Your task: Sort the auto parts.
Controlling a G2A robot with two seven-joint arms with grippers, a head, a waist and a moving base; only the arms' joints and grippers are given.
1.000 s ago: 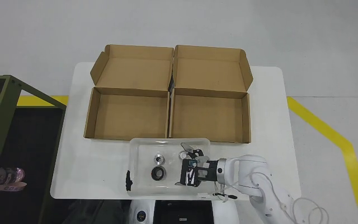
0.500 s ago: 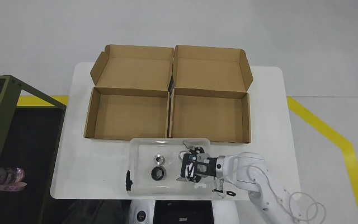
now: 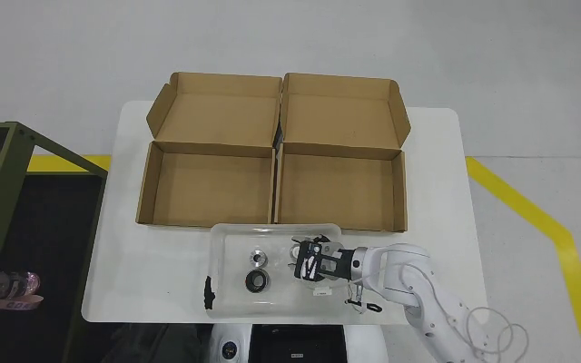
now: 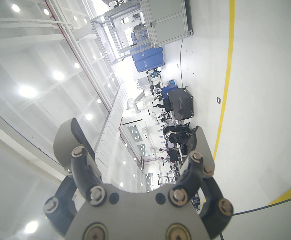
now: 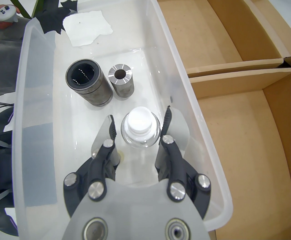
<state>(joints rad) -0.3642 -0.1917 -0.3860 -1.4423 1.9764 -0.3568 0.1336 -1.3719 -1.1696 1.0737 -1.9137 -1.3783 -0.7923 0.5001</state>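
Observation:
A clear plastic bin (image 3: 222, 238) at the table's front holds the parts. In it stand a dark linear bearing (image 5: 88, 81), a smaller silver bushing (image 5: 120, 80) beside it, and a clear round part with a white cap (image 5: 139, 130). My right gripper (image 5: 139, 120) is open inside the bin, one finger on each side of the white-capped part, with small gaps to it. From above, the right gripper (image 3: 307, 259) sits right of the bearing (image 3: 258, 281) and the bushing (image 3: 259, 256). My left gripper (image 4: 136, 130) is open and holds nothing, pointing out into the room.
Two open cardboard boxes stand behind the bin, a left box (image 3: 211, 189) and a right box (image 3: 340, 192), flaps folded back. A torn white paper (image 5: 86, 27) and black tape (image 5: 51, 17) mark the bin's far end. The bin's wall (image 5: 172, 56) runs close to the right gripper.
The right gripper has shifted a little toward the bin's back side and partly closed, so that it now stands around the white-capped part. The parts have not moved.

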